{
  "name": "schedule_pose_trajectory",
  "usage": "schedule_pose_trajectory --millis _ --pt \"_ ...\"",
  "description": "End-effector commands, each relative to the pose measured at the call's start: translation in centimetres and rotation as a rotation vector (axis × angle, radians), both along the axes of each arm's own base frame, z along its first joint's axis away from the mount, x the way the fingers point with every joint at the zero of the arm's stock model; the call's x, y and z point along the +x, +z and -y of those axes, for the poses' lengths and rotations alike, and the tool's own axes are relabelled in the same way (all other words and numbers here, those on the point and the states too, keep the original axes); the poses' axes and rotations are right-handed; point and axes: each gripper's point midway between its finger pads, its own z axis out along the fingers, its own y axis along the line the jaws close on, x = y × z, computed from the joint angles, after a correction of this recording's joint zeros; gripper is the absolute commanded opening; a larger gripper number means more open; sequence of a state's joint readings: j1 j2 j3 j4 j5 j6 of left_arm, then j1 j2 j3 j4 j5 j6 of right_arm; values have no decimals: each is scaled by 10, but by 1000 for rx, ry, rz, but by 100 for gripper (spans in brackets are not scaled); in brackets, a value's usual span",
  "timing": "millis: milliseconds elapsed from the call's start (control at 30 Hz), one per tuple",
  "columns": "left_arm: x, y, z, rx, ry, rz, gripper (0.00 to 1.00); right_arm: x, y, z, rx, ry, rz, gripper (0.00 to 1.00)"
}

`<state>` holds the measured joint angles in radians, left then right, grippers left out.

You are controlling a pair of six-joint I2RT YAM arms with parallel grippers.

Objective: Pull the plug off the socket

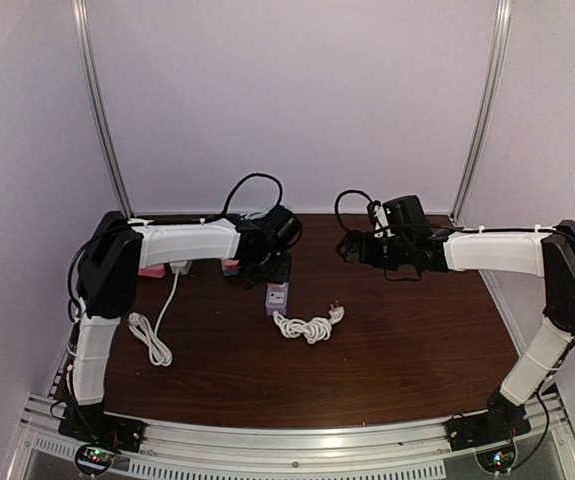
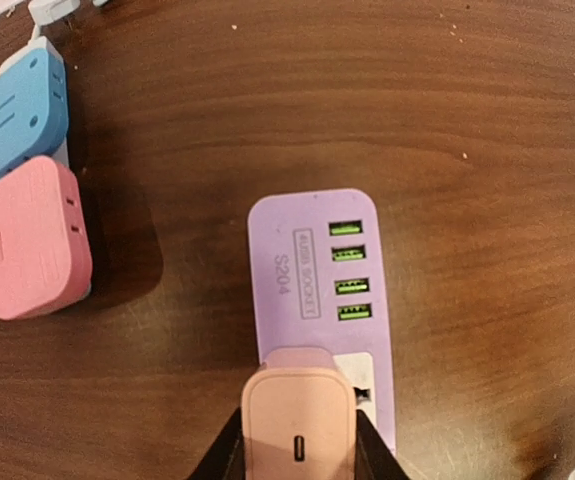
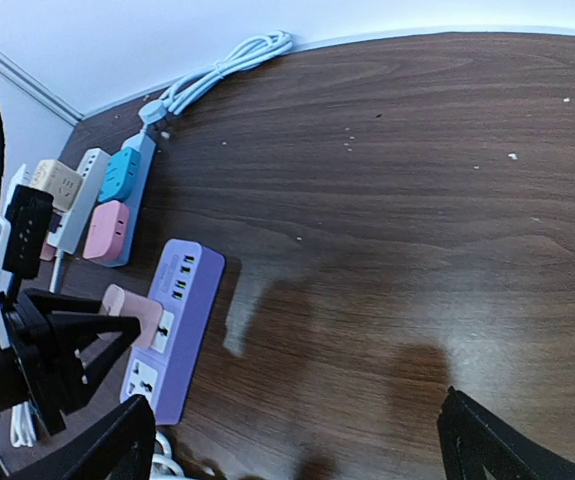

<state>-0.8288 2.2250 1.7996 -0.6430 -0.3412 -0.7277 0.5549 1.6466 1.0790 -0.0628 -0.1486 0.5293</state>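
The dark wooden surface (image 1: pixel 397 340) carries the purple socket strip (image 2: pixel 297 260). Well to the strip's right, the right gripper (image 3: pixel 302 450) hangs with its jaws spread wide, gripping nothing; only its fingertips show. Over the strip, the left gripper (image 2: pixel 299 458) is closed against both sides of the pink plug (image 2: pixel 299 410). The plug sits at the outlet beside the strip's USB ports, its pins hidden and its lower edge cut off. A coiled white cable (image 1: pixel 307 326) lies just beside the strip.
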Motion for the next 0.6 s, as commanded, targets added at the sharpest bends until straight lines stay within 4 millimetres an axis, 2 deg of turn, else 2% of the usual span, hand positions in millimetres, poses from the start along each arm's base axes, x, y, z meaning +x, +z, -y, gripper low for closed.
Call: schedule_pose_trajectory --millis 0,233,367,567 --pt "-11 17 9 -150 -36 -6 21 4 0 -39 192 114 -48 100" --pt "-24 15 -2 -332 -34 -41 22 5 -26 -78 258 204 -152 100" --pt "-29 3 -17 -423 -18 -80 22 0 -39 -99 263 243 -193 98" --pt "-34 -7 -28 -547 -15 -124 22 -7 -53 -128 292 290 -245 92"
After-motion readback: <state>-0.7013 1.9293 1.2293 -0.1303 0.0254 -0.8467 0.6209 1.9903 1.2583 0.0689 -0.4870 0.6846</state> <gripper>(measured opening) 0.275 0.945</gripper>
